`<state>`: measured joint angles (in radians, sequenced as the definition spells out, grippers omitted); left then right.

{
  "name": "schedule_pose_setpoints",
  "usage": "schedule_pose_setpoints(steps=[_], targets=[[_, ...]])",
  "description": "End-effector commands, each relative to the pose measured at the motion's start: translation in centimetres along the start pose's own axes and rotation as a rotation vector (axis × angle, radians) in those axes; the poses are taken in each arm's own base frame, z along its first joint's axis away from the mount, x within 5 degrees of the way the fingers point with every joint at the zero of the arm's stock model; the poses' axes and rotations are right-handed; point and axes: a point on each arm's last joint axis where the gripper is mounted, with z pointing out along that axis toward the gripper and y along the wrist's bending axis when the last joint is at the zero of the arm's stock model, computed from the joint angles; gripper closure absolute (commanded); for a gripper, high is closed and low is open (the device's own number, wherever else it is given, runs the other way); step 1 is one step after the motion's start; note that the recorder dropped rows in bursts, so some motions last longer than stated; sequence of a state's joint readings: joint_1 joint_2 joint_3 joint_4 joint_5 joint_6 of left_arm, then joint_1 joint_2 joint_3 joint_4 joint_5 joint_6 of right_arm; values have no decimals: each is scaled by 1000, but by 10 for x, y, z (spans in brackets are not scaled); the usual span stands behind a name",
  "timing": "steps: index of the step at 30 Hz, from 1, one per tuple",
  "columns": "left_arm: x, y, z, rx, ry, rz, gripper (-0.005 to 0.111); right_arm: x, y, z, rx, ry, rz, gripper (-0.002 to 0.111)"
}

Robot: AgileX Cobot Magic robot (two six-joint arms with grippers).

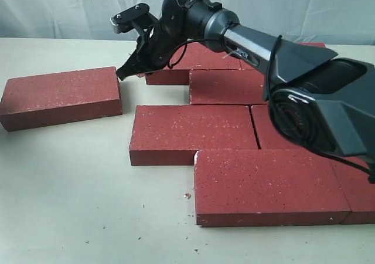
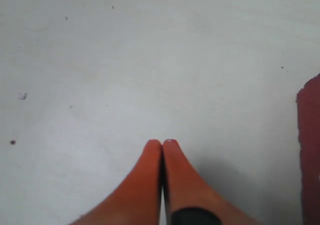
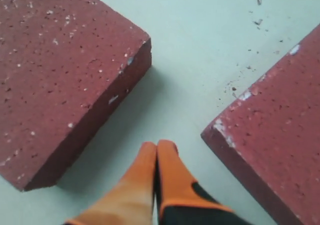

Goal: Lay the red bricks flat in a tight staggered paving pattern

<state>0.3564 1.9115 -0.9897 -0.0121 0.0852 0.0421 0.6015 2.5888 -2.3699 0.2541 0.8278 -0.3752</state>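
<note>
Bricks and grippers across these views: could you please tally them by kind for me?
Bricks: 8 visible, some partly hidden
Grippers: 2 (right gripper, left gripper), both shut and empty
Total: 10

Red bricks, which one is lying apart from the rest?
The brick at the far left of the exterior view; bare table separates it from the other bricks, which sit packed together.

text check: nothing legible in any view tbh | closest thing: tiny pale sticker (image 1: 242, 54) on the right arm (image 1: 263, 44), way too small and blurry to read | numbers/brands: none
</note>
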Motion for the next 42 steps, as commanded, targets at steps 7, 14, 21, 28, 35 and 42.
schedule_pose_setpoints(steps=[7, 14, 21, 28, 35, 42], targets=[[-4, -35, 8, 96, 109, 86, 107, 9, 11, 34, -58, 3, 37, 109], [-3, -43, 18, 186, 146, 100, 107, 7, 26, 36, -81, 3, -1, 109], [-7, -52, 17, 279, 102, 88, 107, 0, 38, 28, -110, 2, -11, 109], [-7, -53, 16, 298, 96, 96, 107, -12, 41, -1, -111, 29, -50, 109], [-10, -55, 17, 313, 65, 69, 107, -12, 38, -9, -78, 70, -90, 109], [-11, -70, 14, 391, 35, 115, 107, -6, 37, -6, -72, 117, -99, 109]])
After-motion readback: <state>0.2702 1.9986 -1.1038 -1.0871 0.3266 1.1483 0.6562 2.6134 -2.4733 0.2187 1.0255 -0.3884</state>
